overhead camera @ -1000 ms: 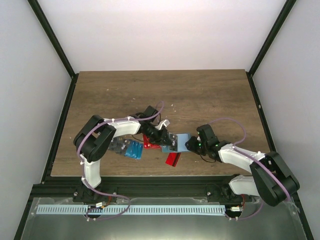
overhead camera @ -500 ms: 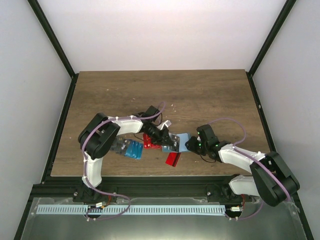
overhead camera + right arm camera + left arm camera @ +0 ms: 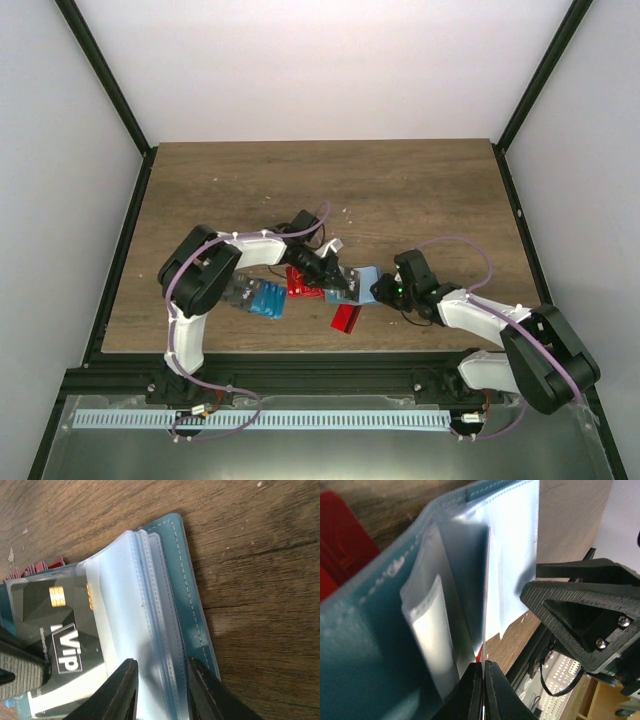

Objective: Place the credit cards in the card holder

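The teal card holder (image 3: 364, 275) lies open near the table's front, its clear sleeves fanned (image 3: 192, 605). My left gripper (image 3: 338, 281) reaches it from the left, shut (image 3: 483, 664) on a dark credit card (image 3: 55, 625) that lies partly inside a sleeve. My right gripper (image 3: 384, 290) is at the holder's right side, its jaws (image 3: 162, 662) apart just over the sleeves' stitched edges, gripping nothing. Loose credit cards lie around: red ones (image 3: 300, 284) beside the holder, another red (image 3: 346, 318) in front, blue ones (image 3: 266, 298) and dark patterned ones (image 3: 237, 292) further left.
Black frame rails run along the table's left edge (image 3: 120, 260), right edge (image 3: 520, 230) and front edge (image 3: 320, 358). Bare wood (image 3: 330, 190) stretches behind the arms.
My left gripper has barely moved, still holding the dark card at the holder's sleeves. The right arm and the loose cards have not moved.
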### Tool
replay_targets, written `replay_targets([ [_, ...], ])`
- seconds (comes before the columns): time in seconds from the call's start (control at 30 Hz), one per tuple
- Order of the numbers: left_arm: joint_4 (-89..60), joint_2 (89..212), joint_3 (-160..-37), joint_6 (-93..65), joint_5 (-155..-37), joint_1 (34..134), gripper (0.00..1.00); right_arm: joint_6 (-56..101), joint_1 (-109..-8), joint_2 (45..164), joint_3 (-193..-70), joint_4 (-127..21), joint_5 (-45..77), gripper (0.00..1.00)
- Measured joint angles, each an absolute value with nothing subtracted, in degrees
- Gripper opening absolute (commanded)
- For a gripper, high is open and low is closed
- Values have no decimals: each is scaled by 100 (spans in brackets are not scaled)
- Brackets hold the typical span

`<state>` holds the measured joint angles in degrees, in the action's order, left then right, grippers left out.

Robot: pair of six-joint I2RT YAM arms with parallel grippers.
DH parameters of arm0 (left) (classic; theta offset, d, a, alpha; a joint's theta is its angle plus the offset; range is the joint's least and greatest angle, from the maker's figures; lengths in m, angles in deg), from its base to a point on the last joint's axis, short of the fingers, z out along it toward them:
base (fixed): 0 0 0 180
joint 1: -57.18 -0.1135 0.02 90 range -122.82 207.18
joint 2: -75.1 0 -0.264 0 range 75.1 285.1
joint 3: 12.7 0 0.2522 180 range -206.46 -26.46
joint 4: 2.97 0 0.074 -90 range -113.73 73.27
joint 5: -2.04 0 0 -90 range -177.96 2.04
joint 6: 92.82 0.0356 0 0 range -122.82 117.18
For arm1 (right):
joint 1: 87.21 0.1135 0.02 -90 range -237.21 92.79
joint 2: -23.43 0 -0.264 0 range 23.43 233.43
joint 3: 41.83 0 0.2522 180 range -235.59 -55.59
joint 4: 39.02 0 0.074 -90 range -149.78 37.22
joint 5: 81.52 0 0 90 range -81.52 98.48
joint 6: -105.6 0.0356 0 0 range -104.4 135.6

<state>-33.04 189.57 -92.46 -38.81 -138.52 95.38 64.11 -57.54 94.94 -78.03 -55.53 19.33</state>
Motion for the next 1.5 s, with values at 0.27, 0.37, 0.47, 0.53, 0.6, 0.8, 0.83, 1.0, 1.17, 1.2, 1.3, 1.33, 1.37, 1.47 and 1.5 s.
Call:
replay_targets([
  [0.27, -3018, 19066, -9312, -4036, -13830, 9531, 4, 6409, -5743, 9505, -7787, -5533, 2132, 29],
  [0.37, -2931, 19077, -9312, -4106, -13826, 9531, 4, 6409, -5743, 9505, -7783, -5531, 2171, 29],
  [0.47, -2894, 19077, -9312, -4145, -13820, 9531, 4, 6409, -5743, 9505, -7781, -5529, 2197, 29],
  [0.53, -2885, 19077, -9312, -4145, -13820, 9531, 4, 6409, -5743, 9505, -7779, -5529, 2199, 29],
  [0.6, -2885, 19077, -9312, -4137, -13820, 9531, 4, 6405, -5743, 9505, -7779, -5529, 2199, 29],
  [0.8, -2909, 19108, -9312, -3986, -13795, 9531, 4, 6313, -5737, 9468, -7827, -5695, 2191, 30],
  [0.83, -2913, 19117, -9312, -3966, -13789, 9531, 4, 6295, -5732, 9437, -7842, -5778, 2189, 30],
  [1.0, -2970, 19119, -9312, -3822, -13726, 9531, 4, 6162, -5706, 9258, -7997, -6329, 2053, 31],
  [1.17, -3086, 19119, -9358, -3682, -13664, 9531, 4, 6040, -5706, 9218, -8279, -6696, 1754, 19],
  [1.2, -3103, 19119, -9362, -3662, -13651, 9531, 4, 6005, -5704, 9227, -8316, -6718, 1705, 16],
  [1.3, -3145, 19119, -9369, -3599, -13629, 9531, 4, 5970, -5699, 9367, -8412, -6748, 1537, 7],
  [1.33, -3160, 19119, -9377, -3584, -13623, 9531, 4, 5961, -5699, 9450, -8443, -6757, 1485, 5],
  [1.37, -3178, 19119, -9384, -3566, -13621, 9531, 4, 5948, -5699, 9540, -8478, -6779, 1426, 2],
  [1.47, -3211, 19121, -9399, -3531, -13616, 9531, 4, 5917, -5699, 9806, -8568, -6796, 1266, 1],
  [1.5, -3226, 19121, -9401, -3518, -13614, 9531, 4, 5915, -5699, 9876, -8592, -6801, 1222, 1],
])
